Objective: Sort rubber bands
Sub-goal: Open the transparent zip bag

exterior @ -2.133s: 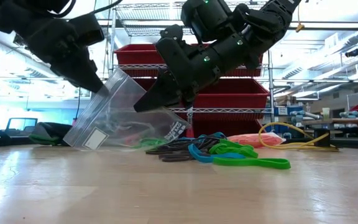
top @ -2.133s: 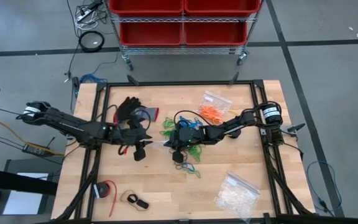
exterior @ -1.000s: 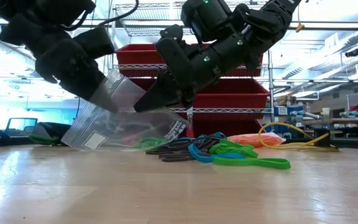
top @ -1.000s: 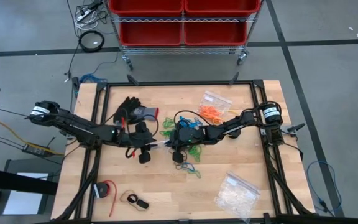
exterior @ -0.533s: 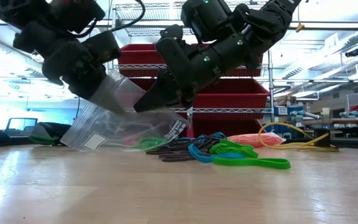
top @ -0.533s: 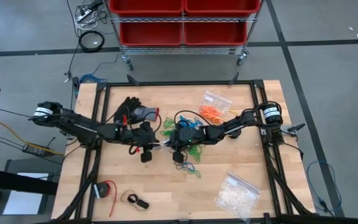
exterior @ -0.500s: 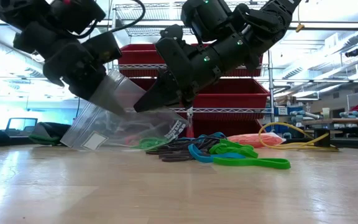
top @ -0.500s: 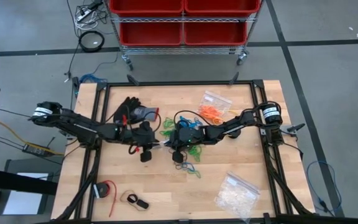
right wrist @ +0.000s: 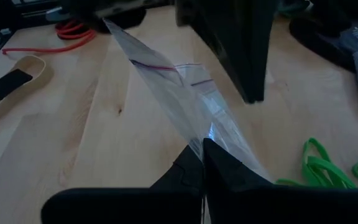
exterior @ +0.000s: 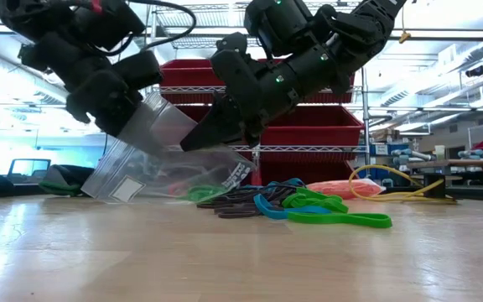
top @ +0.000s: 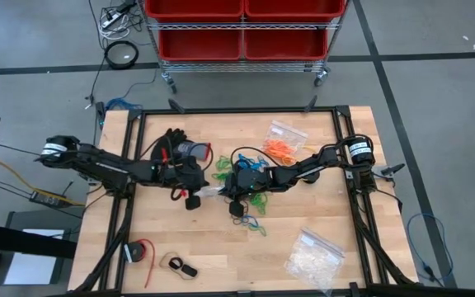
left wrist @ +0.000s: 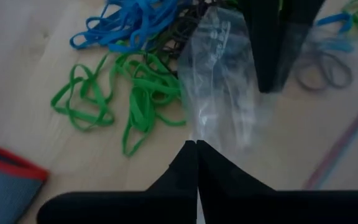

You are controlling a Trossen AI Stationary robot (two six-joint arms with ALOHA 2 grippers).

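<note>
Step in hand: both grippers clamp a clear bag [exterior: 153, 155], apparently to open its mouth.
Left gripper [exterior: 132, 134] and right gripper [exterior: 195, 141] have fingers clenched on opposite edges; rubber bands [exterior: 300, 205] lie loose on the tabletop [exterior: 241, 260] beside it. Next, as judged: spread the mouth, then load bands.

- Your left gripper [left wrist: 196, 149] is pinched closed on the crumpled clear plastic bag [left wrist: 222, 87].
- Thin green rubber bands [left wrist: 138, 102] and blue rubber bands [left wrist: 126, 25] lie beside it on the pale wooden table [left wrist: 17, 68].

Rubber bands [exterior: 309, 210] behind the clear bag [exterior: 170, 159] blur together (colours there unreadable).
</note>
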